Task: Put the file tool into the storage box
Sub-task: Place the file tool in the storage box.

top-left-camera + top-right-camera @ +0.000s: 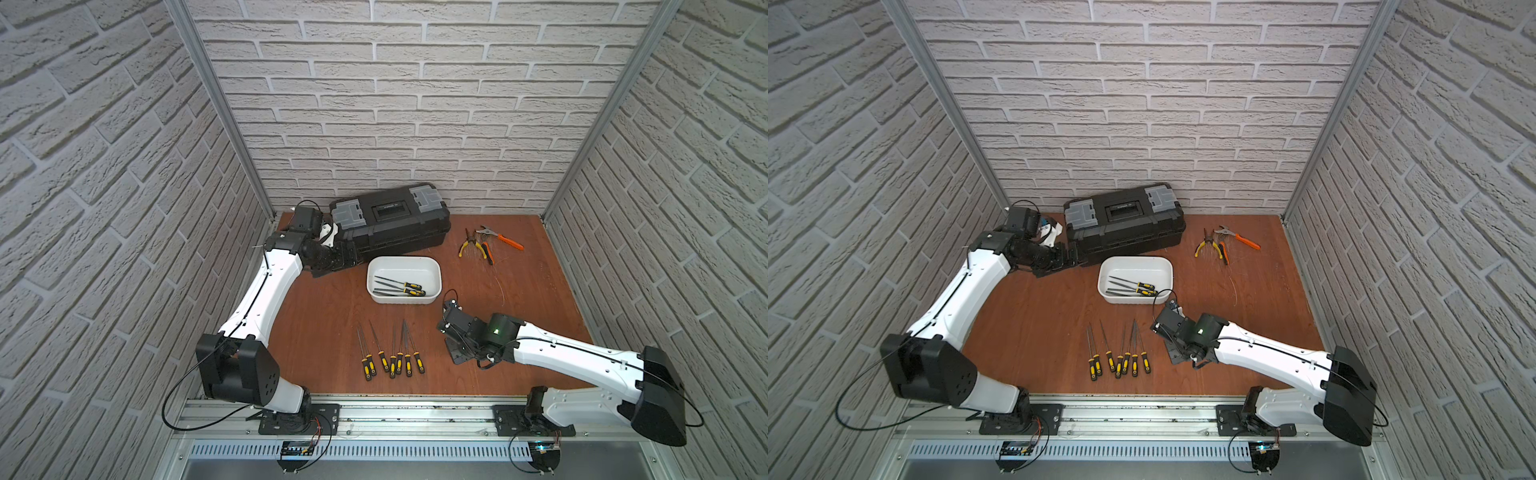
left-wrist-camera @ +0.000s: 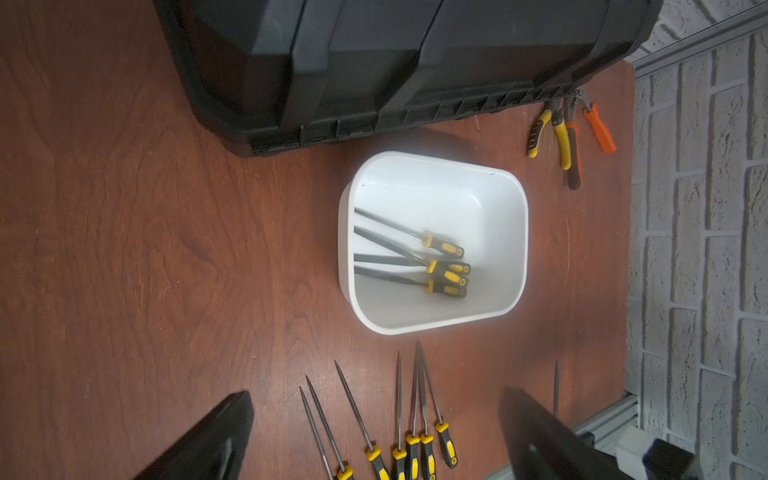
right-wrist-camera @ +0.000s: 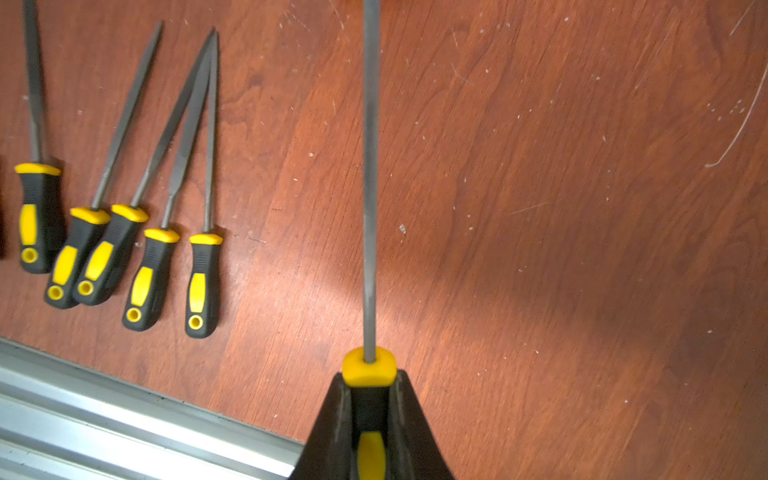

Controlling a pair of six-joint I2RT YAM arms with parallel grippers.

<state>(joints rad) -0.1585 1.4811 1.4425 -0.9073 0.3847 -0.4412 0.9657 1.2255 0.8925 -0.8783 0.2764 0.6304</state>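
Observation:
My right gripper (image 3: pixel 369 380) is shut on the black-and-yellow handle of a file tool (image 3: pixel 370 166). Its grey shaft points away over the wooden table. In both top views the right wrist (image 1: pixel 461 332) (image 1: pixel 1177 330) hangs just in front of the storage box (image 1: pixel 432 266) (image 1: pixel 1163 266), to its right. This white tub (image 2: pixel 436 187) holds several files (image 2: pixel 440 266). Several more files (image 1: pixel 392 357) (image 3: pixel 137 249) lie in a row on the table in front of it. My left gripper (image 2: pixel 374 395) stands open and empty by the toolbox, looking towards the tub.
A black toolbox (image 1: pixel 390 220) with grey latches stands against the back wall, behind the tub. Pliers with orange and yellow handles (image 1: pixel 482 245) lie at the back right. An aluminium rail (image 1: pixel 374 411) borders the table's front edge. Brick-patterned walls enclose three sides.

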